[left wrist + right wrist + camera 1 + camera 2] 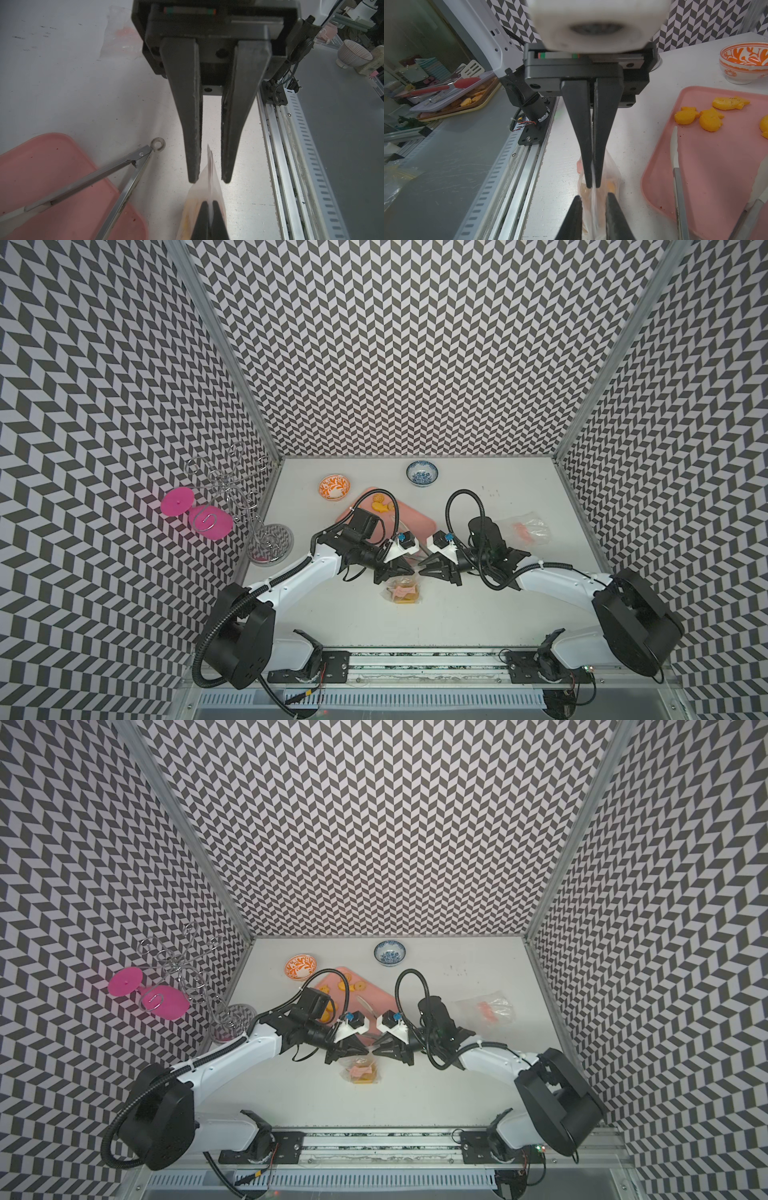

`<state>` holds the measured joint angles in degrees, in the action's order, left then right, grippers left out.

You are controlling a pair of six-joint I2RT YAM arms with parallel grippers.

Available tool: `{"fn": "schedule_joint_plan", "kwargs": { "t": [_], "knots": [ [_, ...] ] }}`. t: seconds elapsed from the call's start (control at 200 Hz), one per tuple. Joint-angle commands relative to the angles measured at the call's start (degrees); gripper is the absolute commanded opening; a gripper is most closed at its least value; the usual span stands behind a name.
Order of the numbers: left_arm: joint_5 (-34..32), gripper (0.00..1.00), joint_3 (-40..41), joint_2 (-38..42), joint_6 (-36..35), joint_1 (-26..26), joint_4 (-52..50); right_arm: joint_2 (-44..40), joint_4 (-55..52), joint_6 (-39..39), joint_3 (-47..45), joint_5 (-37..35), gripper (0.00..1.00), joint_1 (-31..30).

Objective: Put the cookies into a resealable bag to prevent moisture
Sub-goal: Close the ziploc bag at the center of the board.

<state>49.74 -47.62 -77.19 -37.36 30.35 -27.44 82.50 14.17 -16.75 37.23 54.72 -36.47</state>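
The resealable bag [401,591] is seen on the white table [457,614] near its front edge, with yellow pieces showing through the film. More cookies [710,122] are left on the pink tray [716,170] just behind it. The bag's upper edge is clamped by the left gripper [592,185], whose jaws are pressed flat together on the film. The right gripper [209,180] is set tip to tip with it, its jaws a little apart on either side of the same edge, so nothing is pinched there.

The step is judged to be work on the bag's mouth. Whether it is being pressed shut or held ready for more filling cannot be told. A firm left pinch is advised while the right jaws are closed squarely across the strip, close to the left tips. Any slide is best made level along the edge, so that the film is not torn or the contents tipped. With cookies on the tray, a full seal looks premature.

The metal rail [291,166] at the table's front is close beside the bag, so little room is offered that way. The tray rim and the tongs [116,172] are just behind the grippers. Open table is found toward the right, where a second clear bag [528,526] is well apart.
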Motion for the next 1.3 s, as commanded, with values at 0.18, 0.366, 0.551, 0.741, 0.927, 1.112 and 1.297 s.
{"fn": "schedule_joint_plan", "kwargs": {
  "t": [0.18,0.366,0.551,0.741,0.927,1.112,1.297],
  "knots": [
    [2.99,0.01,-0.29,0.89,0.41,-0.22,0.85,3.20,2.71,2.12,2.14,3.47,0.15,-0.09],
    [1.76,0.03,0.26,0.81,0.45,-0.26,0.98,3.11,3.53,3.47,2.14,4.83,0.06,-0.09],
    [-0.50,0.26,0.93,1.25,1.67,-0.37,2.47,3.22,0.71,2.44,2.33,4.38,0.02,-0.04],
    [-3.59,0.34,0.13,-0.53,0.52,-0.37,0.11,2.61,0.96,3.02,2.01,4.70,0.00,0.16],
    [-1.33,0.05,0.09,0.13,0.84,-0.72,0.47,2.32,1.02,3.24,2.19,4.54,0.00,0.26],
    [-2.17,0.00,-0.14,0.40,0.83,-1.15,-2.26,1.19,0.02,2.47,1.21,3.53,0.00,1.46],
    [-4.16,0.06,0.20,1.25,1.61,-2.29,-2.66,-0.29,-0.30,2.29,0.24,3.12,0.00,1.99]
  ]
}}
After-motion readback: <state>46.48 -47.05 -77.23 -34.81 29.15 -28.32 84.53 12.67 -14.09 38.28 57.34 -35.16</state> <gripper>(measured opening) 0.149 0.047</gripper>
